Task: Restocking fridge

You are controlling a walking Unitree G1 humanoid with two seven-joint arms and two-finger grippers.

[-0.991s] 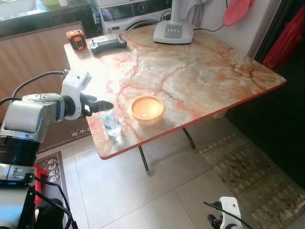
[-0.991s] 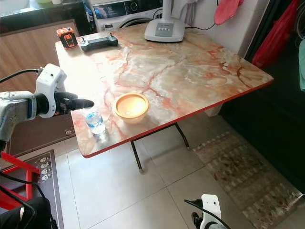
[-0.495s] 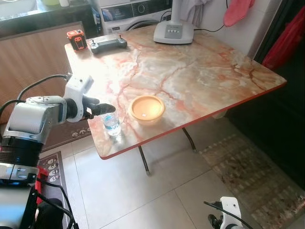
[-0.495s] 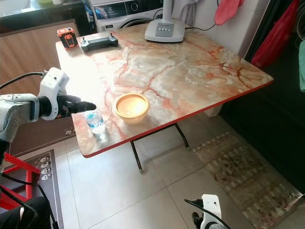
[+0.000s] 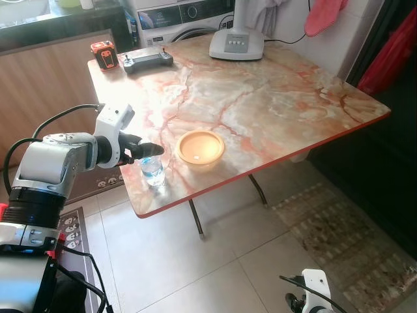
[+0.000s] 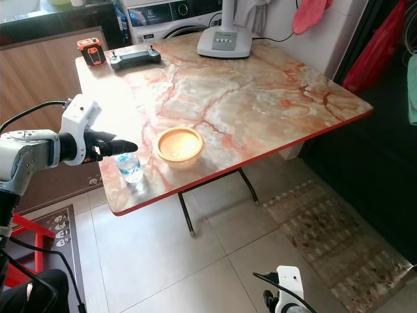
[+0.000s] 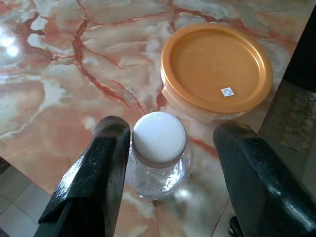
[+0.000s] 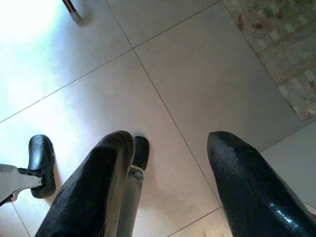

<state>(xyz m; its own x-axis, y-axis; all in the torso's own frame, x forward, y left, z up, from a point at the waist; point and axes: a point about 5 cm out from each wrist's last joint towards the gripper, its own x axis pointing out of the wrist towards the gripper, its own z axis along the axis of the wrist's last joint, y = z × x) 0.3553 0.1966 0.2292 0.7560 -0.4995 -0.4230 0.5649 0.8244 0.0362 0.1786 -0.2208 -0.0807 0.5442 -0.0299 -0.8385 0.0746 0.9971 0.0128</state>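
Observation:
A small clear water bottle [image 5: 152, 171] with a white cap [image 7: 159, 138] stands near the front left corner of the marble table [image 5: 260, 98]. My left gripper [image 5: 151, 150] is open, its two black fingers [image 7: 94, 177] straddling the bottle's cap from above without closing on it. Just right of the bottle sits an orange lidded container [image 5: 201, 148], also seen past the bottle as the orange container [image 7: 216, 69] in the left wrist view. My right gripper [image 8: 168, 168] hangs low over the tiled floor, open and holding nothing.
At the table's far side lie a black controller [image 5: 148, 59], an orange tape measure [image 5: 103, 53] and a white appliance base [image 5: 236, 42]. A washing machine [image 5: 182, 16] stands behind. A patterned rug [image 5: 352, 241] covers the floor on the right; a wooden cabinet [image 5: 45, 85] is on the left.
My left gripper has advanced a little toward the bottle and lowered, so its fingers now straddle the cap. The right arm has stayed still.

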